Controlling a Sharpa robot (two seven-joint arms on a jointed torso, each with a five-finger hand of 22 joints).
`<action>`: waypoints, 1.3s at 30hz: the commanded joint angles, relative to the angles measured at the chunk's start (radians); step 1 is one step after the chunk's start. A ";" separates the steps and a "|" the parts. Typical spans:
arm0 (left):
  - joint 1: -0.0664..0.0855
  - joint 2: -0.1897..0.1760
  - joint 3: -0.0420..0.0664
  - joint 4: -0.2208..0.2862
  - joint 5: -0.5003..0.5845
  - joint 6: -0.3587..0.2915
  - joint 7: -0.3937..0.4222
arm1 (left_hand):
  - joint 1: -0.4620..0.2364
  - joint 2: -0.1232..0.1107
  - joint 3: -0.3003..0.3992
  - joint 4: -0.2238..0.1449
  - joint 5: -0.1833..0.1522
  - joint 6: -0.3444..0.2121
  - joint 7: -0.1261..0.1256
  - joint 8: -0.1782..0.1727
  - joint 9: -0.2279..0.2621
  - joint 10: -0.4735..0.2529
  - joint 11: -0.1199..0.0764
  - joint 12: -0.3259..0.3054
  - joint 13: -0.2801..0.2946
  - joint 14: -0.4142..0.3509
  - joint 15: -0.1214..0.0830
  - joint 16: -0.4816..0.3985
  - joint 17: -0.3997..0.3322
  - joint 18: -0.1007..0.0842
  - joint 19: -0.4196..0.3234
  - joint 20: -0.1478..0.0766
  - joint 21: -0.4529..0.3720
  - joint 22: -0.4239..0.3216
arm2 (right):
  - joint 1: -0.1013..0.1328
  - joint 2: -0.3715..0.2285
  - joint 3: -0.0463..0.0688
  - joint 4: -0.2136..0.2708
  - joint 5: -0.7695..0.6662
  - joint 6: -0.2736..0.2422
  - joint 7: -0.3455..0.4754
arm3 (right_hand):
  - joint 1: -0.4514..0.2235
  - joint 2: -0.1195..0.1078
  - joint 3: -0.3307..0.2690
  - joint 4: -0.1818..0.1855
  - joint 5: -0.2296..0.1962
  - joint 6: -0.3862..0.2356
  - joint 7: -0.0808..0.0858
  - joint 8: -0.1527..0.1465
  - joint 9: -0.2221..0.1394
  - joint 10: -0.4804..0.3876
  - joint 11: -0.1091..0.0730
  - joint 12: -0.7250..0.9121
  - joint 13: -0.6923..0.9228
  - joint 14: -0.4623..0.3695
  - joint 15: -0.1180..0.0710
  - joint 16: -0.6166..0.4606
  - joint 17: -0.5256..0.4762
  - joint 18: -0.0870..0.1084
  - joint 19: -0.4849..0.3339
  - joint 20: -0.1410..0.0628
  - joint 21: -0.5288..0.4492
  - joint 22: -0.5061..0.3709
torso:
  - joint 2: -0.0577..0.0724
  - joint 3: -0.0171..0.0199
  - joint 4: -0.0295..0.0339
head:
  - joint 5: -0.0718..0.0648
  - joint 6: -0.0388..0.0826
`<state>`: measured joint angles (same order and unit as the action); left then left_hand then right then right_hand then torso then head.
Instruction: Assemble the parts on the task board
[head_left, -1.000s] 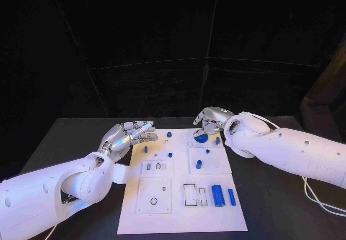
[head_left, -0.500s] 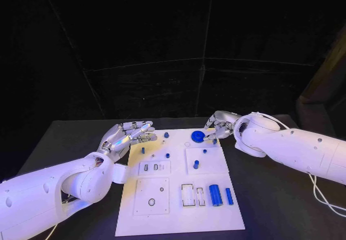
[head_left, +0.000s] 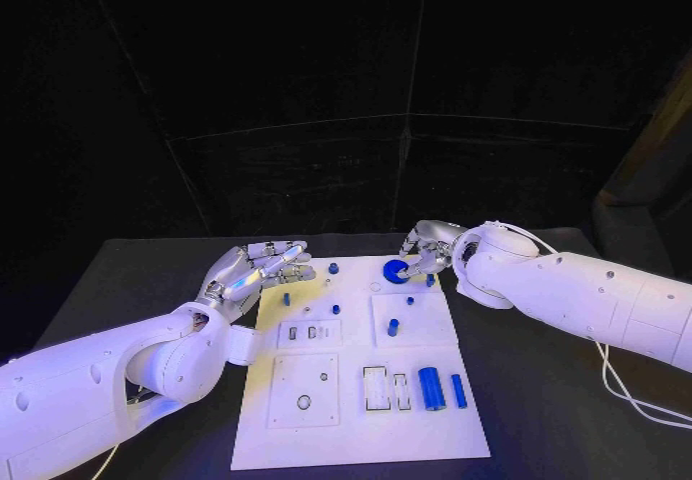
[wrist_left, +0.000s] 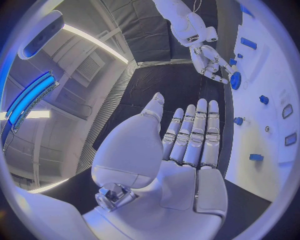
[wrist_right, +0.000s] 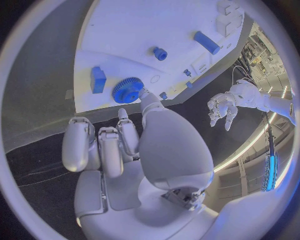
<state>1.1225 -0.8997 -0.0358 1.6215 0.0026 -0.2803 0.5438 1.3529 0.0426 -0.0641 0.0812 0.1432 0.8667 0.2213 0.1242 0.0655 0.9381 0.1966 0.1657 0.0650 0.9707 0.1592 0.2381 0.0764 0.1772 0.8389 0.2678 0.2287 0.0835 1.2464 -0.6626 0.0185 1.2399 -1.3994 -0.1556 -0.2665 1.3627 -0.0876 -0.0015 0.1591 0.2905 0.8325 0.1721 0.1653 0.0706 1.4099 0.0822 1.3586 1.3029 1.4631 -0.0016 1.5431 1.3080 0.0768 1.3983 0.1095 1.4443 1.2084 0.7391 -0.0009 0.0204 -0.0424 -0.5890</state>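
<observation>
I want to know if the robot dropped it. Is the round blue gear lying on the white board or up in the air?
Lying on the board. The blue gear rests flat on the task board, right hand fingers touching its edge.

The right robot hand (head_left: 428, 247) has drawn back toward 3 o'clock from where it covered the blue gear (head_left: 395, 269) a second ago; half a second ago it stood further off to the right, and it has since closed in again, a fingertip (wrist_right: 142, 93) now touching the gear's rim; the gear, hidden under the hand at first, now lies in plain sight at the far edge of the task board (head_left: 361, 410).
</observation>
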 joint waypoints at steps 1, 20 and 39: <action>0.001 0.001 0.001 -0.001 -0.007 0.016 0.002 | -0.002 0.008 -0.002 -0.005 -0.005 0.001 0.034 -0.003 -0.001 0.004 0.005 -0.005 -0.001 0.004 0.000 -0.006 -0.001 0.006 0.007 0.002 -0.006 -0.001 | 0.002 0.011 0.001 -0.008 -0.020 -0.011 -0.002 | 0.006 0.003 0.007 0.001 0.006 -0.006 -0.001 0.006 0.000 0.008 0.000 0.009 0.007 0.091 0.007 0.004 0.180 -0.007 0.010 0.001 0.004 0.003 | 0.000 -0.0002 -0.0003 | 0.000 -0.002; 0.001 0.004 0.001 -0.005 -0.007 0.017 0.000 | 0.000 0.010 -0.001 -0.009 -0.005 0.002 0.033 -0.003 -0.001 0.005 0.005 -0.006 -0.001 0.005 0.000 -0.008 -0.001 0.006 0.008 0.002 -0.007 -0.002 | 0.002 0.057 0.000 -0.056 -0.065 0.072 -0.010 | 0.024 0.011 0.019 -0.016 -0.006 0.002 -0.002 0.016 0.000 0.020 -0.001 0.030 0.034 0.091 0.006 0.005 0.181 -0.008 0.012 0.000 0.006 0.007 | 0.000 0.0010 -0.0003 | 0.003 -0.009; 0.001 0.003 0.001 -0.009 -0.007 0.017 -0.002 | 0.000 0.010 -0.001 -0.009 -0.005 0.002 0.033 -0.003 -0.001 0.005 0.005 -0.006 -0.001 0.005 0.000 -0.008 -0.001 0.006 0.008 0.002 -0.007 -0.002 | 0.001 0.056 0.000 -0.054 -0.110 0.066 -0.004 | 0.074 0.066 0.103 -0.070 -0.091 0.110 -0.026 0.069 0.009 0.042 -0.022 0.061 0.076 0.090 -0.012 0.004 0.180 -0.008 0.012 -0.014 0.007 0.009 | 0.000 0.0020 0.0006 | 0.001 -0.012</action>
<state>1.1224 -0.8968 -0.0357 1.6121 0.0020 -0.2757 0.5413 1.3529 0.0425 -0.0670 0.0784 0.1432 0.8667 0.2212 0.1242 0.0655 0.9381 0.1966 0.1657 0.0650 0.9706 0.1592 0.2344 0.0765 0.1771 0.8424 0.2714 0.2247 0.0830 1.2487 -0.6073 0.0203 1.1844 -1.4805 -0.0913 -0.2718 1.4237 -0.0396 0.0928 0.0941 0.2059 0.9332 0.1486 0.2321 0.0762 1.4456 0.0606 1.4163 1.3079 1.4674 -0.0059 1.5429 1.3075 0.0771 1.4101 0.1033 1.4473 1.2156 0.7390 0.0012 0.0197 -0.0405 -0.6006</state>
